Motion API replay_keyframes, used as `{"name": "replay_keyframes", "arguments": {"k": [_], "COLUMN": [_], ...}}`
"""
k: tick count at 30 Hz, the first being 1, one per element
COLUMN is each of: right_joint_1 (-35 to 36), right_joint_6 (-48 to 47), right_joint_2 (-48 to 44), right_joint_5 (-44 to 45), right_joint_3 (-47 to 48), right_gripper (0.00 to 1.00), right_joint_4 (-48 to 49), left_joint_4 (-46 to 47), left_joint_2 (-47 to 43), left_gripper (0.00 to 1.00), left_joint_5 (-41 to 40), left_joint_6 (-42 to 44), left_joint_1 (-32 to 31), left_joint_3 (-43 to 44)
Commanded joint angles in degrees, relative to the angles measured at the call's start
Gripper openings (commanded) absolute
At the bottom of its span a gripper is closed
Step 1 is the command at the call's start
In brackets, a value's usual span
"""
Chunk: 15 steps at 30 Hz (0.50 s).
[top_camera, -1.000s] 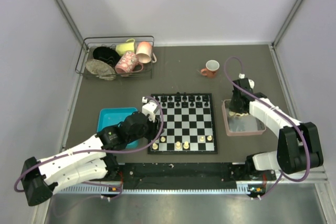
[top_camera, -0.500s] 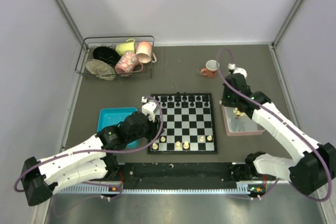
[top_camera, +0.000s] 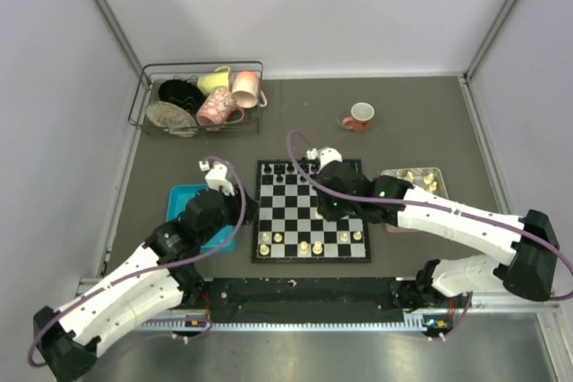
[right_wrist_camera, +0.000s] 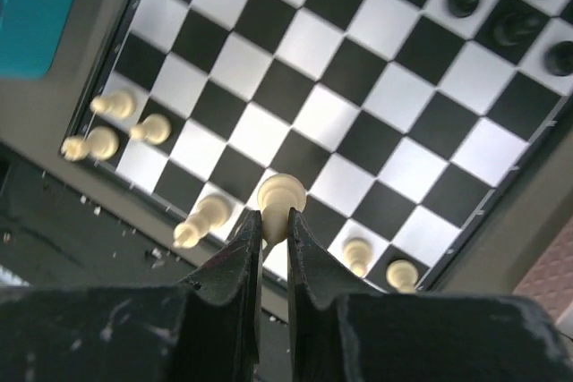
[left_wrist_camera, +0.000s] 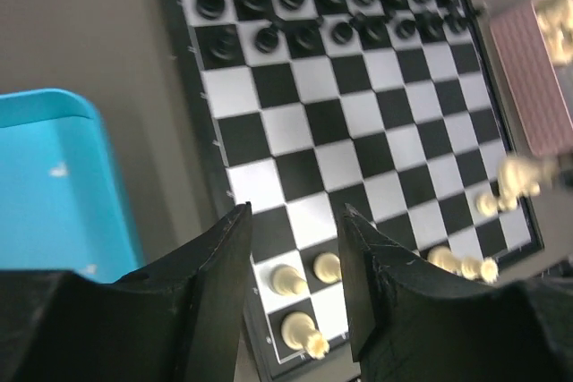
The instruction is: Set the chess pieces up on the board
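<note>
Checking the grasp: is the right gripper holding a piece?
Shut on a cream piece; the right gripper pinches it above the board.

A wire basket (top_camera: 204, 65) holds mugs (top_camera: 219, 106) far left; a red cup (top_camera: 361, 116) stands apart; blue tray (top_camera: 183, 199) left, pink tray (top_camera: 394, 174) right.

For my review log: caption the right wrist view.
The right end effector pinches a cream chess piece over the board, near other cream pieces already on it.

No text, label, number or sign can be read on the board (top_camera: 282, 207) or anywhere else.
</note>
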Motion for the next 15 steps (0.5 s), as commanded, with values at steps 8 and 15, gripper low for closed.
{"name": "replay_keyframes", "arguments": {"k": [8,15], "right_joint_1": [9.78,14.18], "right_joint_6": [-4.19,-5.51], "right_joint_2": [6.40,12.38], "right_joint_5": [-4.82,-3.76], "right_joint_3": [6.12,9.64], "right_gripper": [0.01,0.01], "right_joint_4": [2.15,2.41], "left_joint_4": [3.27,3.18], "left_joint_2": [0.24,-0.81], "left_gripper": [0.47,0.47], "left_joint_5": [17.58,17.85], "left_joint_6": [0.04,0.21], "left_joint_1": [19.89,19.98], "left_joint_3": [-0.79,-1.67]}}
